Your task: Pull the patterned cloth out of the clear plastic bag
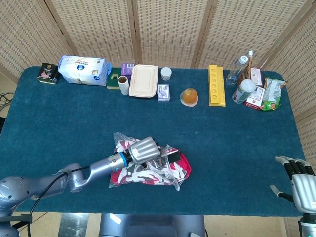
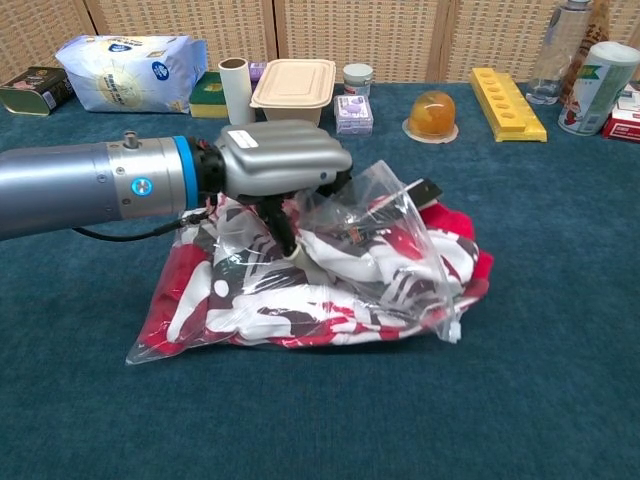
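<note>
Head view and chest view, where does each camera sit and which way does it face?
Head view: high above the near edge, looking steeply down on the whole blue table; shows the left arm with its robot hand on the clear plastic bag, and the right robot hand at the bottom right corner.
Chest view: lower, but well above the table, facing down at a slant and across to the wicker screen; shows only the left arm and robot hand.
Shared: the left robot hand, the bag with the patterned cloth, and the back row of items.
</note>
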